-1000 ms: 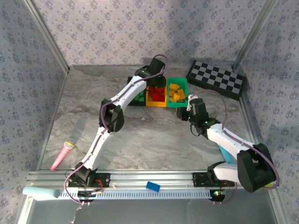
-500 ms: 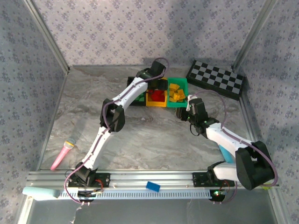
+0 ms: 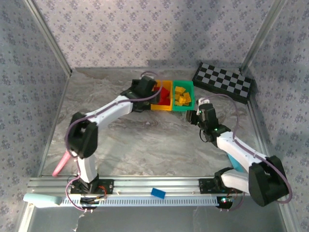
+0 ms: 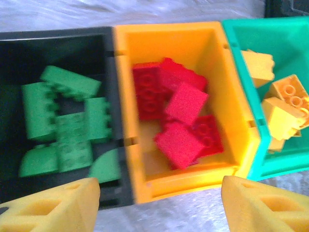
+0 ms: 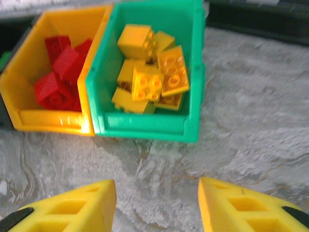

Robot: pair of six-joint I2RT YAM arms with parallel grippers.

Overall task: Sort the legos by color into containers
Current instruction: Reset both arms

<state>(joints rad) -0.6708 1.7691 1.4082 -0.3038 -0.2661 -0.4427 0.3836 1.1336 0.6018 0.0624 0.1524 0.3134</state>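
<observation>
Three containers stand side by side at the back of the table. The black bin (image 4: 110,72) holds green legos (image 4: 63,125). Red legos (image 4: 178,116) lie in the yellow bin (image 4: 169,34) (image 3: 162,96) (image 5: 48,118). Yellow legos (image 5: 149,77) fill the green bin (image 5: 145,124) (image 3: 184,94). My left gripper (image 4: 159,205) (image 3: 150,93) hovers open just in front of the black and yellow bins, with nothing between its fingers. My right gripper (image 5: 157,203) (image 3: 193,115) is open and empty over bare table, a little in front of the green bin.
A black-and-white checkered board (image 3: 223,82) lies at the back right. A pink microphone (image 3: 60,164) rests near the left wall. A lone blue brick (image 3: 158,193) sits on the front rail. A light blue object (image 3: 235,159) lies under the right arm.
The left arm has drawn back from above the bins, its elbow swinging left, and its jaws have opened. The right gripper's jaws have spread a little wider; that arm has barely moved.
</observation>
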